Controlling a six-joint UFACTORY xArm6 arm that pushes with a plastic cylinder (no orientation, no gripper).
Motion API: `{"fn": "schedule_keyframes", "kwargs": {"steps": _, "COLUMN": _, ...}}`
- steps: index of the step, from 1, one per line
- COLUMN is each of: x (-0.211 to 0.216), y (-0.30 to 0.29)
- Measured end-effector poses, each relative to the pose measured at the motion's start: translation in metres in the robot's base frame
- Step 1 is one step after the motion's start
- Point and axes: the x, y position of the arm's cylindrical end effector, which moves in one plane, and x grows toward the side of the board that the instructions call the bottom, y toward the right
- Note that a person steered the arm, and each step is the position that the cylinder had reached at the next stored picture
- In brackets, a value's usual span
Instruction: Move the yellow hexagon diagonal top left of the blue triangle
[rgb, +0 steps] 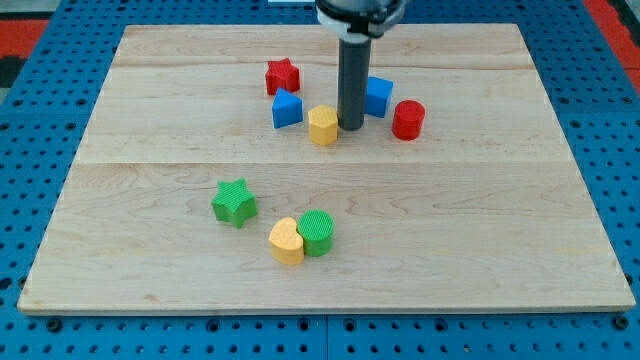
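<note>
- Eight small blocks lay on the wooden desk.
- The yellow hexagon sat near the middle of the top half of the desk.
- The blue triangle was just beside the hexagon, on the view's left and a little higher up.
- My tip stood just to the view's right of the hexagon, very close; I could not tell if it touched.
- The end effector was only a dark rod with no parts to open or close.
- A second blue block peeked out behind the rod; its shape was partly hidden.
- A red round block stood to the view's right of that blue block.
- A red star sat above the triangle.
- A green star lay lower down on the view's left.
- A yellow heart and a green round block touched each other near the view's bottom.
</note>
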Motion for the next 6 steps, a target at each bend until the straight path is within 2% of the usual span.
{"fn": "schedule_keyframes", "kwargs": {"steps": 1, "x": -0.005, "y": -0.037}}
{"fn": "schedule_keyframes", "kwargs": {"steps": 2, "x": -0.027, "y": -0.060}}
{"fn": "schedule_keyframes", "kwargs": {"steps": 3, "x": -0.008, "y": -0.068}}
{"fn": "schedule_keyframes", "kwargs": {"steps": 5, "x": -0.001, "y": -0.116}}
{"fn": "schedule_keyframes", "kwargs": {"steps": 6, "x": -0.023, "y": -0.128}}
